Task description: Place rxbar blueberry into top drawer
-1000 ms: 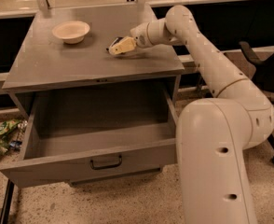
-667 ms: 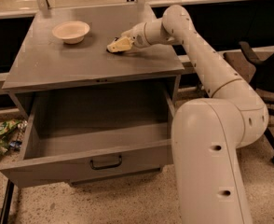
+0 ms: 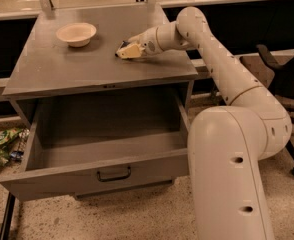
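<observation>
The rxbar blueberry (image 3: 120, 47) shows only as a small dark sliver on the grey cabinet top, right at the tip of my gripper (image 3: 129, 51); most of it is hidden. The gripper is low on the cabinet top, right of centre, reaching in from the right. The top drawer (image 3: 62, 180) is pulled wide open below the cabinet top. Its inside looks bare, and its dark bar handle (image 3: 114, 174) is centred on the front.
A cream round bowl (image 3: 76, 34) stands on the cabinet top (image 3: 57, 74) at the back left. My large white arm and base (image 3: 232, 174) stand right of the open drawer. Green litter (image 3: 4, 144) lies on the floor at left. A dark chair (image 3: 287, 79) is at right.
The gripper has shifted slightly to the left along the cabinet top, staying low at the dark bar. The drawer and bowl have not moved.
</observation>
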